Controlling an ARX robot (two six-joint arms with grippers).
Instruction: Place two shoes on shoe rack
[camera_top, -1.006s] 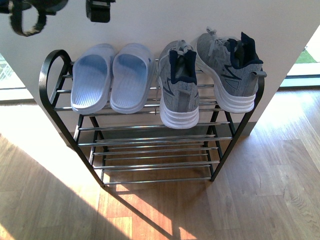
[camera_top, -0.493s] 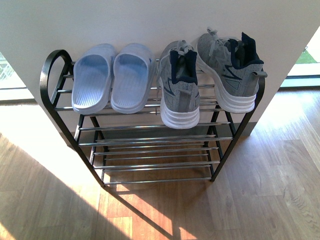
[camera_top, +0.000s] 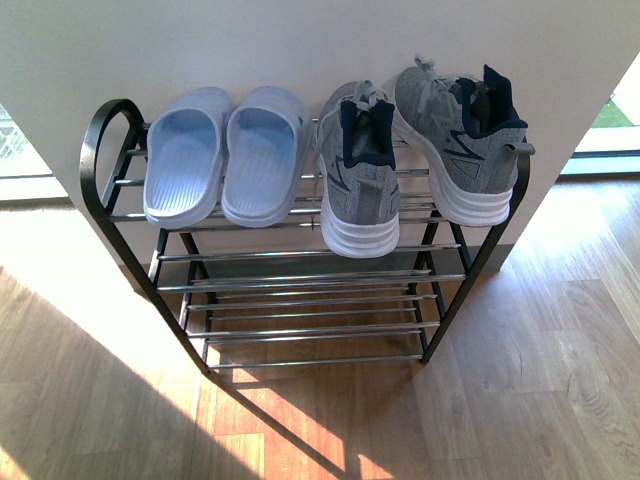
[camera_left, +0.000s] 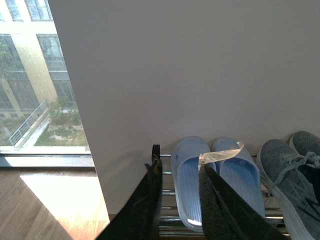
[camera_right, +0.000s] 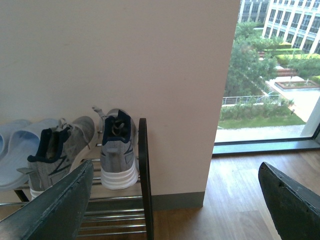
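Against the white wall (camera_top: 300, 45), your shoe rack (camera_top: 100, 160) carries slides (camera_top: 225, 155) and sneakers (camera_top: 410, 160) on its top tier. Left gripper (camera_left: 180, 205) narrowly parted, right gripper (camera_right: 175, 205) wide, both empty.

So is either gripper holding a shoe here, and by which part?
Nothing is held. The left gripper is narrowly parted and the right gripper wide open, both empty; the sneakers sit on the shoe rack.

1. Left hand (camera_left: 177, 210): two dark, near-black fingers (camera_left: 145, 210), flat and tapering, matte felt-like facing.
2. One left finger carries a strip of clear, crinkled tape (camera_left: 220, 154) at its tip.
3. Right hand (camera_right: 175, 210): two broad dark grey-green fingers (camera_right: 55, 212), surface scuffed and worn, rounded tips.
4. No arm parts visible in the front view.
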